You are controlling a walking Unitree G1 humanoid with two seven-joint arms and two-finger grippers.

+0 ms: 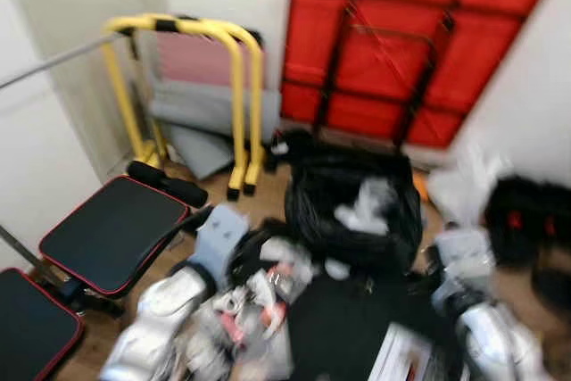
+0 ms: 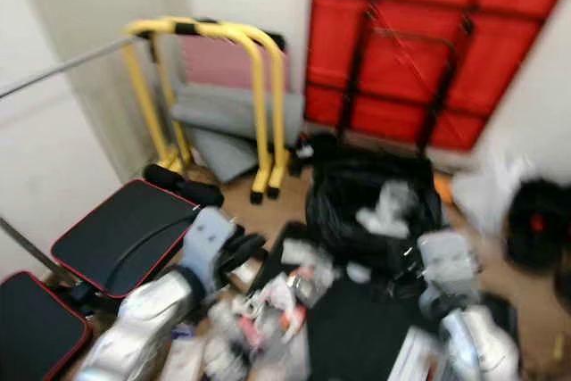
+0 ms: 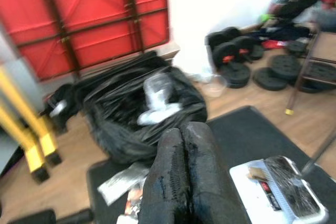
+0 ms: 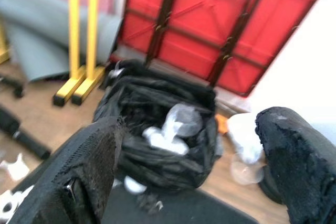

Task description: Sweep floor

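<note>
Scraps of paper and wrappers (image 1: 259, 296) lie scattered on the wood floor and on a black mat (image 1: 343, 327) just in front of me. Behind them stands an open black rubbish bag (image 1: 352, 202) with white crumpled waste inside. A white plastic box with small items in it rests on the mat, to the right of the litter. My left gripper (image 2: 243, 247) hovers over the litter, its fingers (image 3: 181, 171) pressed shut with nothing between them. My right gripper (image 4: 189, 121) is wide open and faces the bag. The head views are blurred.
A black bench with red trim (image 1: 111, 229) stands at the left. Yellow dip bars (image 1: 241, 86) and grey mats (image 1: 210, 109) are at the back left, a red folded table (image 1: 401, 42) leans on the back wall. Weight plates (image 3: 236, 61) and a white bag (image 1: 464, 180) lie at the right.
</note>
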